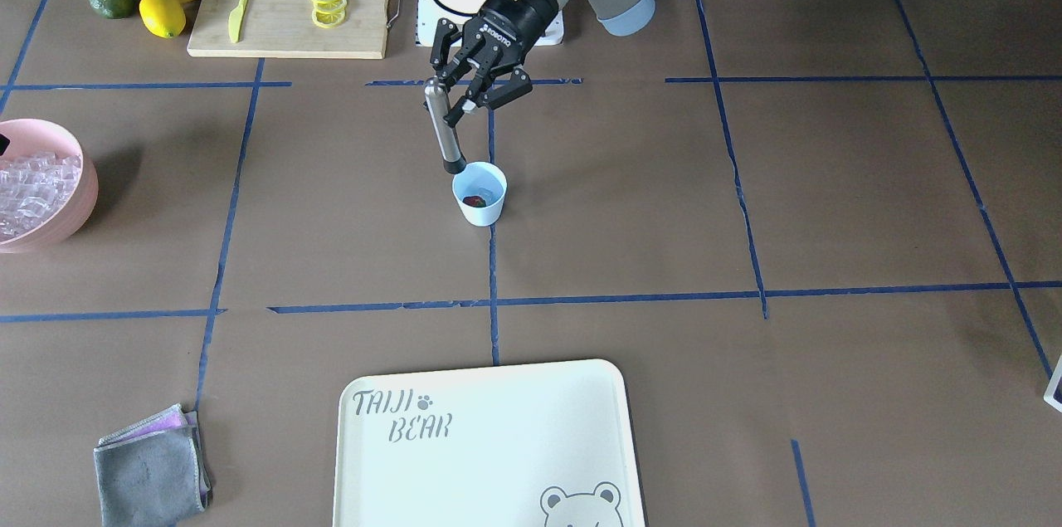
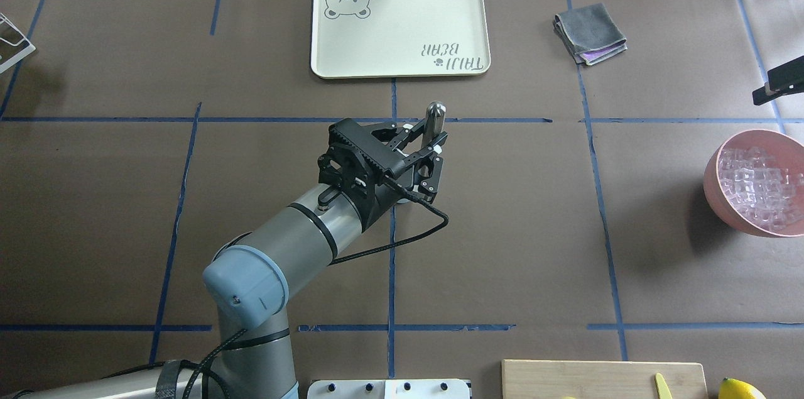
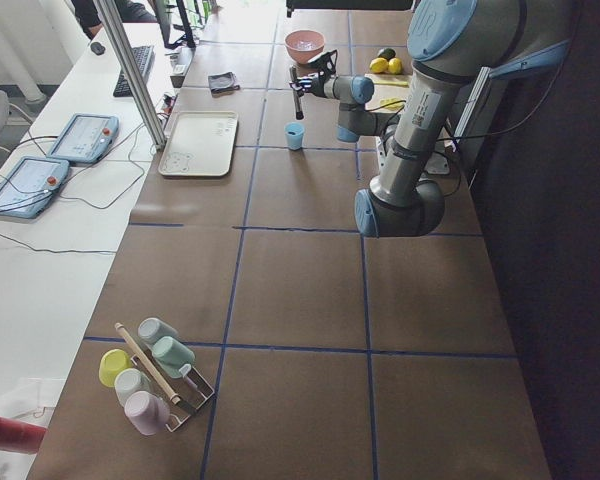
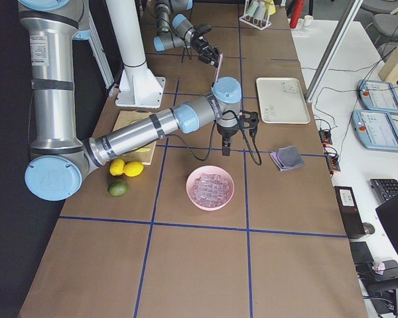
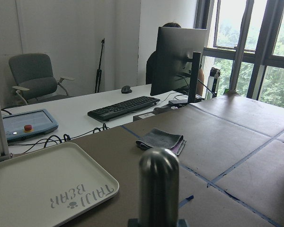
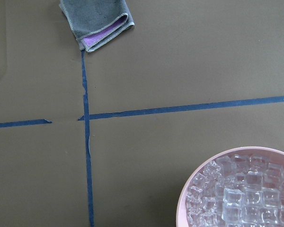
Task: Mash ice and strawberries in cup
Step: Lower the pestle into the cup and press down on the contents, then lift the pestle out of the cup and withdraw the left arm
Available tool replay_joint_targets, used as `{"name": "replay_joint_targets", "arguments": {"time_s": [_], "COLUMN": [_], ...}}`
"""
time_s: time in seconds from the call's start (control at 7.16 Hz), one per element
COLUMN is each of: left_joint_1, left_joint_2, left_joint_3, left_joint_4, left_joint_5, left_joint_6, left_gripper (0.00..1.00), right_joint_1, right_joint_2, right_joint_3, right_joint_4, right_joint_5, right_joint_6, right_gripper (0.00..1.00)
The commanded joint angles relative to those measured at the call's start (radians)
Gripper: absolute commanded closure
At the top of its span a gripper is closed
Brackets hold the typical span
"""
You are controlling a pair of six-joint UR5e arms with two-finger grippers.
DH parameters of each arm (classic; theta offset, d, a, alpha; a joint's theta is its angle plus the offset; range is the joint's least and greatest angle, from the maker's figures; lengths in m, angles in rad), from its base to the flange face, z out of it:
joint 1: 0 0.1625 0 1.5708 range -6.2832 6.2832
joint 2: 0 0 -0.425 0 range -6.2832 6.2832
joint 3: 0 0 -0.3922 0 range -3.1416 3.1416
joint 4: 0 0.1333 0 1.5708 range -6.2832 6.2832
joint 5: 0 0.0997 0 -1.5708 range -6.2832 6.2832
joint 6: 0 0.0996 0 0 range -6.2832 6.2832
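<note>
The cup [image 1: 479, 195] stands near the table's middle on a tape line. The strawberry [image 1: 474, 201] shows red at its bottom, with pale ice [image 1: 491, 195] beside it (single cubes are hard to make out). In the front-facing view the muddler [image 1: 442, 129] leans in from 11 o'clock, its black tip at the cup's rim and not down among the contents. The left gripper [image 1: 452, 101] is clamped on the muddler's upper shaft, fingers narrowed to its width. The right gripper [image 2: 774, 86] hangs by the pink bowl [image 1: 79, 207], at 9 o'clock from the cup; it is wide open. Nothing steadies the cup. The tip should therefore be centred over the opening, the shaft brought upright, and the press kept straight down and gentle, lest the light cup tip or skid.
</note>
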Motion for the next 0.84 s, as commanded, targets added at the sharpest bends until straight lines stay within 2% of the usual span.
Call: {"name": "replay_joint_targets", "arguments": {"time_s": [0.0, 0.14, 0.28, 0.42, 0.56, 0.7], "left_joint_1": [-0.015, -0.04, -0.058, -0.104, -0.238, -0.36], "left_joint_2": [-0.003, 0.0, 0.003, 0.06, 0.095, 0.167], "left_joint_3": [-0.184, -0.253, -0.259, -0.259, -0.259, -0.26], "left_joint_4": [0.337, 0.474, 0.485, 0.485, 0.486, 0.495], "left_joint_5": [-0.005, -0.005, -0.024, -0.149, -0.393, -0.593], "left_joint_6": [-0.011, -0.074, -0.093, -0.21, -0.27, -0.272], "left_gripper": [1.0, 1.0, 1.0, 1.0, 1.0, 1.0], "right_joint_1": [0.002, 0.002, 0.002, 0.002, 0.002, 0.002], "right_joint_2": [-0.007, -0.01, -0.013, -0.015, -0.016, -0.016], "right_joint_3": [-0.004, -0.001, -0.002, -0.004, -0.002, -0.004], "right_joint_4": [0.002, 0.005, 0.005, 0.005, 0.005, 0.005], "right_joint_5": [0.001, 0.001, 0.001, 0.001, 0.001, -0.001], "right_joint_6": [-0.005, -0.005, -0.006, -0.008, -0.008, -0.008], "right_gripper": [0.0, 0.0, 0.0, 0.0, 0.0, 0.0]}}
